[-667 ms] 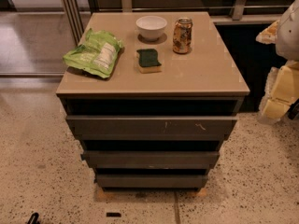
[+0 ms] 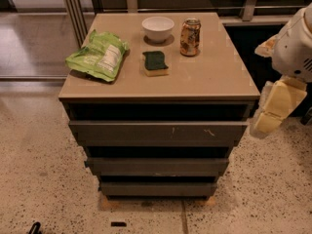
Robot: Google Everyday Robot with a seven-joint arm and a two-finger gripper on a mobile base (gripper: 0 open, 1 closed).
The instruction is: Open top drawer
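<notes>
The top drawer (image 2: 158, 130) is the wide dark grey flat front just under the tan tabletop, with pale scratch marks right of centre. A dark gap runs above it. My gripper (image 2: 262, 125), pale yellow on a white arm, hangs at the right, beside the drawer's right end and pointing down-left. It holds nothing that I can see.
On the cabinet top (image 2: 214, 77) lie a green bag (image 2: 99, 55), a white bowl (image 2: 158, 28), a can (image 2: 190, 37) and a green-topped sponge (image 2: 155, 63). Two more grey drawer fronts (image 2: 157, 166) sit below. Speckled floor lies in front, with a metal frame at the back left.
My gripper has moved a little left and down, closer to the cabinet's right side. The drawers and the things on top have not moved.
</notes>
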